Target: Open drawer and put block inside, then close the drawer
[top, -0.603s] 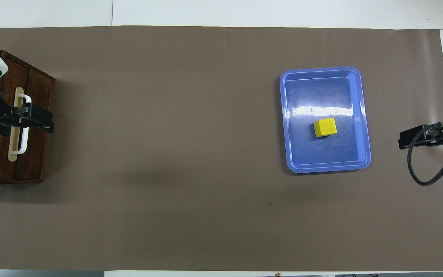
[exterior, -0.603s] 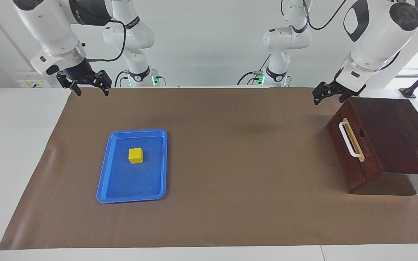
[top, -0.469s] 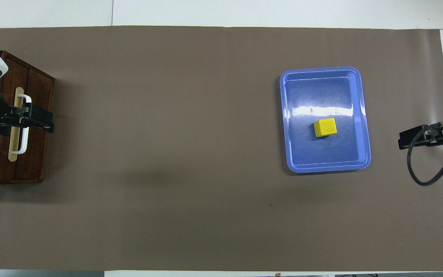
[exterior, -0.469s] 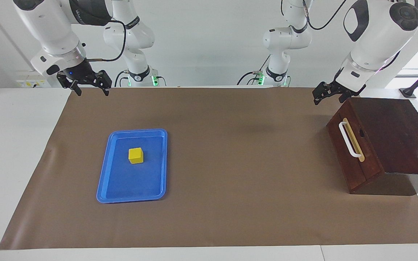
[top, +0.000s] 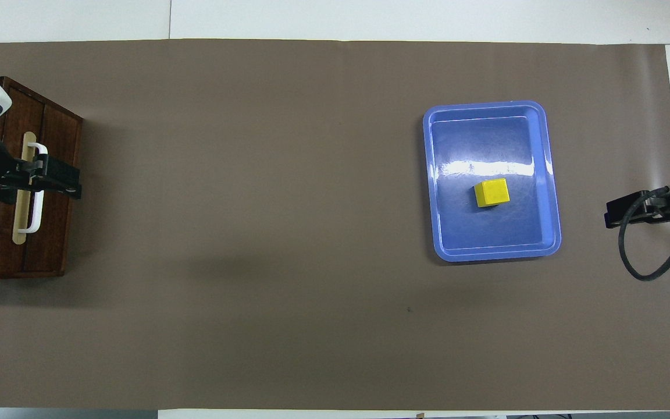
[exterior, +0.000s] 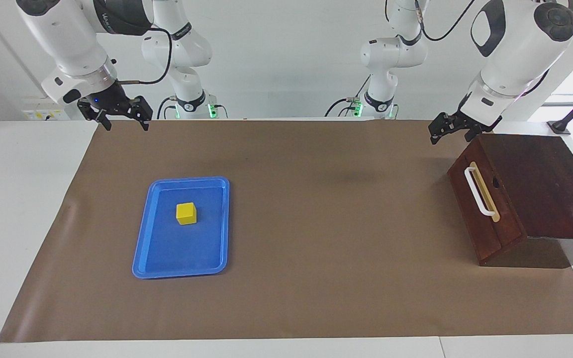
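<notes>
The dark wooden drawer point(exterior: 485, 214) is shut flush in its box point(exterior: 540, 184) at the left arm's end of the table, and its white bar handle point(exterior: 478, 191) is free. The drawer point(top: 50, 244) and handle point(top: 35, 218) also show in the overhead view. The yellow block point(exterior: 186, 213) lies in the blue tray point(exterior: 217, 248) toward the right arm's end, and both show from overhead, block point(top: 491, 192) and tray point(top: 437, 174). My left gripper point(exterior: 449, 134) hangs open and empty in the air over the drawer's front point(top: 35, 181), touching nothing. My right gripper point(exterior: 126, 125) is open and empty over the mat's edge point(top: 646, 210), apart from the tray.
A brown mat point(exterior: 326, 238) covers the table between the tray and the box. A black cable point(top: 631, 262) loops below the right gripper. White table shows past the mat at both ends.
Nothing has moved.
</notes>
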`<state>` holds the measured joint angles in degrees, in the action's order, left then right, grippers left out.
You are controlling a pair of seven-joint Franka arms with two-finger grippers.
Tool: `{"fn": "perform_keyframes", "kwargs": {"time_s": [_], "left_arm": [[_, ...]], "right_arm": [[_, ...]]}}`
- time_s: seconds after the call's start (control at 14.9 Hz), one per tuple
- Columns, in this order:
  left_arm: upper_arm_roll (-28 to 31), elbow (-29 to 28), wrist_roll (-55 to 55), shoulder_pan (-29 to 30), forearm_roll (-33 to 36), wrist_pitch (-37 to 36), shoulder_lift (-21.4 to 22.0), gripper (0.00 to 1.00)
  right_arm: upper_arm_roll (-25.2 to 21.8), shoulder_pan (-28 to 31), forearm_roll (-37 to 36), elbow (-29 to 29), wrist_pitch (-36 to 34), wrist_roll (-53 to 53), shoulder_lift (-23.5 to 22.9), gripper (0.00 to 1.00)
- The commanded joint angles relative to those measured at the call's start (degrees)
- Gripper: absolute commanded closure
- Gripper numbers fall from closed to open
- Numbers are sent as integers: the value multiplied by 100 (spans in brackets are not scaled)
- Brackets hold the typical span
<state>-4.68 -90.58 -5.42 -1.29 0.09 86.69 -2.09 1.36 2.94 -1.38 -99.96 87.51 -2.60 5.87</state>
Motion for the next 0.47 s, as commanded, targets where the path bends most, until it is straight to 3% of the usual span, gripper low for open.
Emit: {"fn": "perform_keyframes", "kwargs": {"time_s": [0.0,0.07,0.27,0.4], "left_arm": [[116,-511,76,-126,-36,776,235,0],[116,-713,111,-126,-18,1067,271,0],[107,-1083,339,-144,332,1797,210,0],[107,-1434,340,-161,735,2306,148,0]], "right_arm": [[22,136,189,-137,248,-2039,-146,0],[13,232,574,-103,388,-3034,-304,0],[13,356,1069,29,609,-4437,-840,0],[-13,584,1883,73,881,-5491,-1227,0]]}}
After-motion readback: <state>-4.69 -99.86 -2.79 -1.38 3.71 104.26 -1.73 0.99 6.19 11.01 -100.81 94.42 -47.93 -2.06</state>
